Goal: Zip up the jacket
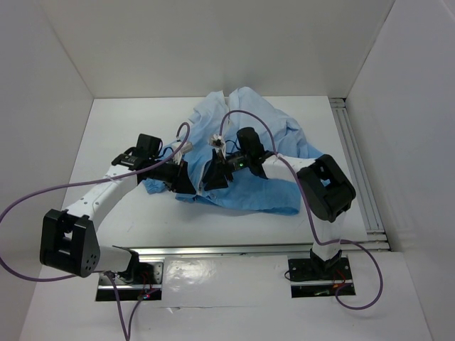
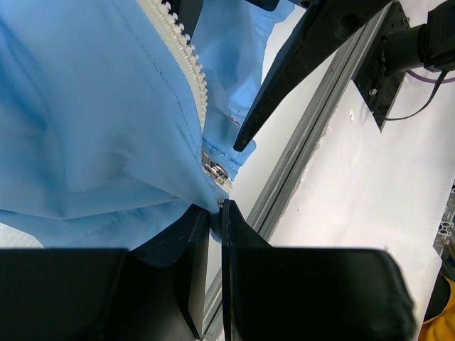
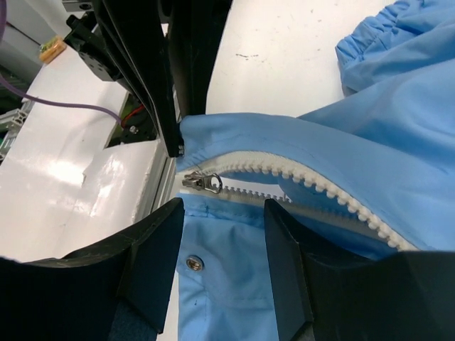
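- Left fingers (image 2: 195, 263): clenched on the bottom hem of the large light-blue crinkly fabric jacket (image 1: 264, 131), which lies crumpled at the middle of the white table (image 1: 121, 128).
- Small metal zipper slider (image 3: 202, 182): sits at the bottom end. The white plastic teeth (image 3: 320, 186) beyond it stand apart, so nearly all the closing is judged yet to do.
- Right fingers (image 3: 153, 249): released, one on each side of the slider, gripping nothing.
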Robot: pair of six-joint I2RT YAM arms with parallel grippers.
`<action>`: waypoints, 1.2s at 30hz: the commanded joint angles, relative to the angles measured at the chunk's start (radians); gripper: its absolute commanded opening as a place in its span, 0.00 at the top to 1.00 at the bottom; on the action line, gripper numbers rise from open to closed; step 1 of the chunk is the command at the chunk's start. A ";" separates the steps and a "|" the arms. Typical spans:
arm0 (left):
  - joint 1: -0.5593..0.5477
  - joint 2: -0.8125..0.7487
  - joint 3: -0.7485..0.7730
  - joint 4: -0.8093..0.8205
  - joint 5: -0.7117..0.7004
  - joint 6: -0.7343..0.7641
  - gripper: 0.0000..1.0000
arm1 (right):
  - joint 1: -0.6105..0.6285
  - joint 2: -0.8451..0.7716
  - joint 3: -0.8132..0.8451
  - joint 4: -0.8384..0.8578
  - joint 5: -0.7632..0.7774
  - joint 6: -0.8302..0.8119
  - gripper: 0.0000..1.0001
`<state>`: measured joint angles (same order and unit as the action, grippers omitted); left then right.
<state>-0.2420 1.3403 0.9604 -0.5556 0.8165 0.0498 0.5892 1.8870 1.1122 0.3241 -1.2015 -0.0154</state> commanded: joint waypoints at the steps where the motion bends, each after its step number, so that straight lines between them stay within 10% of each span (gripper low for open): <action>1: 0.004 -0.006 0.001 0.016 0.053 0.022 1.00 | 0.008 -0.032 0.052 0.024 -0.046 -0.006 0.43; 36: 0.004 0.003 0.001 0.026 0.044 0.013 1.00 | 0.047 -0.055 0.052 -0.026 -0.055 -0.017 0.64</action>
<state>-0.2420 1.3411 0.9600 -0.5549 0.8173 0.0486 0.6289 1.8786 1.1332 0.3195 -1.2373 -0.0090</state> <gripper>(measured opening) 0.212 0.377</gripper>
